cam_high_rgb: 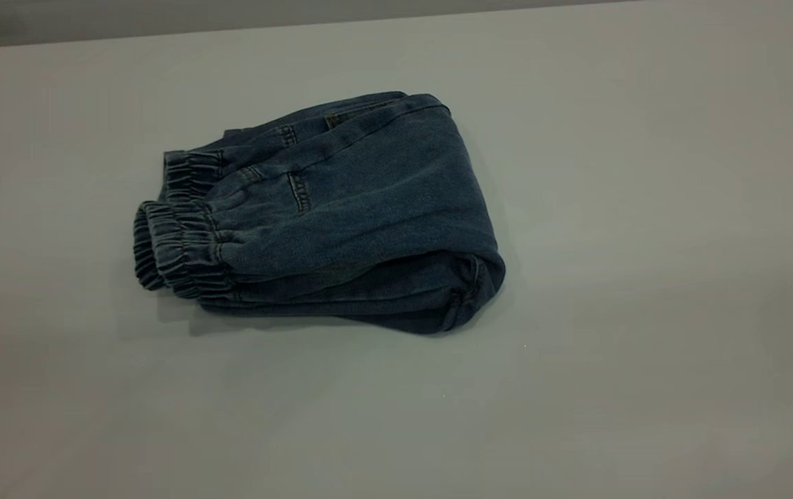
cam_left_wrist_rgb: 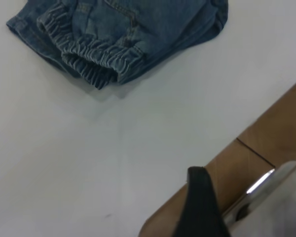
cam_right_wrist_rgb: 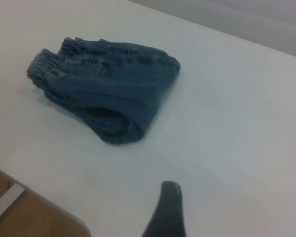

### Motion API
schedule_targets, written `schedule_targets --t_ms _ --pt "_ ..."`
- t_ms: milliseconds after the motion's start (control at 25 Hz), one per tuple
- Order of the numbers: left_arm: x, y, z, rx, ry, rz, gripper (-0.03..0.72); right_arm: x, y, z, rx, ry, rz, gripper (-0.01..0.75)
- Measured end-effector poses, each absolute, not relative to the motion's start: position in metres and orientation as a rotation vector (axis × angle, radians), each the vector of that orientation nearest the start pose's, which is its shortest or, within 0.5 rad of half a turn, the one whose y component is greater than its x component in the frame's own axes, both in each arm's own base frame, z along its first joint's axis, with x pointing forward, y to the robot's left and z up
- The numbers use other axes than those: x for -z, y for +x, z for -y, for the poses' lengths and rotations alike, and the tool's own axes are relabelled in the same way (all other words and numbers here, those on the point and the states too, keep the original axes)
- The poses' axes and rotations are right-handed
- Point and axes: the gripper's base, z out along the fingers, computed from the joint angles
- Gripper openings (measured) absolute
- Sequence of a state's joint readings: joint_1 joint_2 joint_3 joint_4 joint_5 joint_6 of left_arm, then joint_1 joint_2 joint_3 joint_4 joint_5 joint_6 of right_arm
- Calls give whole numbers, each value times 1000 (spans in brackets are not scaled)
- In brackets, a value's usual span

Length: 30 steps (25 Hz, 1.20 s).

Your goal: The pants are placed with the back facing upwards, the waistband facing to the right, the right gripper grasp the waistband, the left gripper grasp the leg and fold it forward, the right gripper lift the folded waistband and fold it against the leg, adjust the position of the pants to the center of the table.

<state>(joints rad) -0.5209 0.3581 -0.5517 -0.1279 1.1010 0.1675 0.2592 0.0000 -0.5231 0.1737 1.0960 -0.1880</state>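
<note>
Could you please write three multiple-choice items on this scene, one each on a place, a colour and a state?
1. In the exterior view, the waistband is at which end of the pants?
A. left
B. right
C. hidden underneath

2. What colour are the pants?
A. red
B. blue
C. white

3. How do the pants lie on the table?
A. spread flat, both legs out
B. folded into a bundle
C. hanging off the edge

Answers:
1 A, the gathered elastic shows at the left end.
2 B, the denim is blue in every view.
3 B, layers are stacked, with a rounded fold at the right.
</note>
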Motion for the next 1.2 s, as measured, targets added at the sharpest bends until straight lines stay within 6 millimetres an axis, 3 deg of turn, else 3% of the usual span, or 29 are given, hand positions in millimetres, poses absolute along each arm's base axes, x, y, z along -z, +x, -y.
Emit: schedule_targets --t_ms 160,680,1200 --pt "-274 27 27 331 763 -2231 468 -282 -13 -11 -252 -469 -2000 581" --pt "-277 -5 -1 308 605 -1993 468 -282 -13 -11 -257 -470 -2001 581" --pt "-277 -7 -1 309 605 -1983 468 -282 -13 -11 -261 -469 -2003 580"
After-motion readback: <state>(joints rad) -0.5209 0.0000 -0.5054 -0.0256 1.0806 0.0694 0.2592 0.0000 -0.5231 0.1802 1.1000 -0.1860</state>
